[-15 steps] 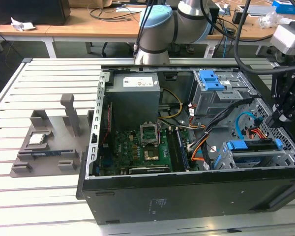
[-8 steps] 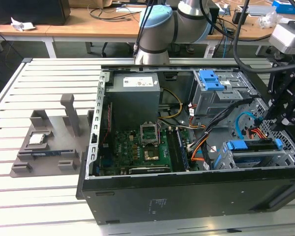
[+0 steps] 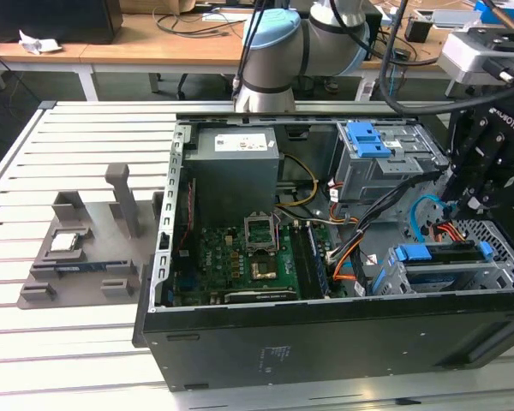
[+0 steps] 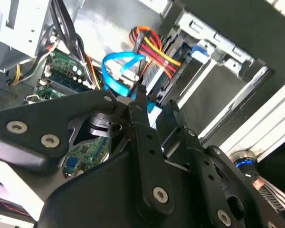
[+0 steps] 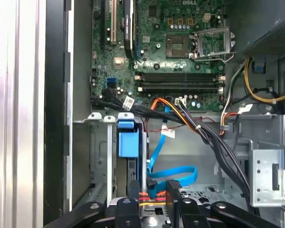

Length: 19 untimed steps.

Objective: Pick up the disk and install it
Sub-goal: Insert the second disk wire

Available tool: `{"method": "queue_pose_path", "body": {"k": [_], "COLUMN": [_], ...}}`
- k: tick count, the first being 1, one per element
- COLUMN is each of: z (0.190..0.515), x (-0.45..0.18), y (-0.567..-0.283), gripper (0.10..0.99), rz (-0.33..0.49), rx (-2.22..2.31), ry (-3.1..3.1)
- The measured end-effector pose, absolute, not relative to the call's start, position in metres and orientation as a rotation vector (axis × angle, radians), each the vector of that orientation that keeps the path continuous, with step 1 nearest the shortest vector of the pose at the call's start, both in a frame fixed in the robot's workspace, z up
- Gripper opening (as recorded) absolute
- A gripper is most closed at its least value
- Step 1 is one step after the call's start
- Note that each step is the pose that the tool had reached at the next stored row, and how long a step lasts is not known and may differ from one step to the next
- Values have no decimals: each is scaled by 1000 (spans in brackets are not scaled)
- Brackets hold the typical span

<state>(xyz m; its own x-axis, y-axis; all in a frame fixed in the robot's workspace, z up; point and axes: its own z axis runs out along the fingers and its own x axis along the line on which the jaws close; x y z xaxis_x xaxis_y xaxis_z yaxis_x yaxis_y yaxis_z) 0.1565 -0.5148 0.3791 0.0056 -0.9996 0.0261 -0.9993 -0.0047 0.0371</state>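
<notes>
Gripper (image 5: pixel 153 190) jaws narrowly parted, over disk (image 5: pixel 138 156).

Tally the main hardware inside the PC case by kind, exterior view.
Power supply: 1
Motherboard: 1
Drive cages: 2, upper and lower
Disk in blue bracket: 1
Total: 5

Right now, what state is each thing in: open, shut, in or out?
computer case: lying on its side, cover off, insides showing
disk: slotted in the drive cage, not held
gripper: over the drive cage, jaws apart, holding nothing
processor socket: empty, its cover flipped open
blue cable: in a loose loop beside the cage
small chip: outside the case, lying on the grey holder
</notes>
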Motion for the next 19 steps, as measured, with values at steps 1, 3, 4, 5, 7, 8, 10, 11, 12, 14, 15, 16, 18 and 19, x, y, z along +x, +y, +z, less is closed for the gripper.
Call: {"method": "queue_pose_path", "body": {"k": [1,3,4,5,7,8,10,11,12,14,15,16,18,19], "z": [377,374,374,374,374,374,374,374,374,374,374,372,369,368], "x": [156,156,156,156,156,156,156,156,156,156,156,156,156,156], "y": [-516,-517,-517,-517,-517,-517,-517,-517,-517,-518,-519,-520,-520,-520], "gripper": [361,361,361,361,361,345,282,216,161,161,161,161,161,161], "rz": [-12,-12,-12,-12,-12,-12,-12,-12,-12,-12,-6,3,5,5], "rx": [2195,2196,2196,2196,2196,2196,2196,2196,2197,2197,2194,2197,2229,2242], "ry": [-2184,-2184,-2183,-2183,-2183,-2183,-2183,-2183,-2183,-2182,-2180,-2166,-2129,-2115]}}
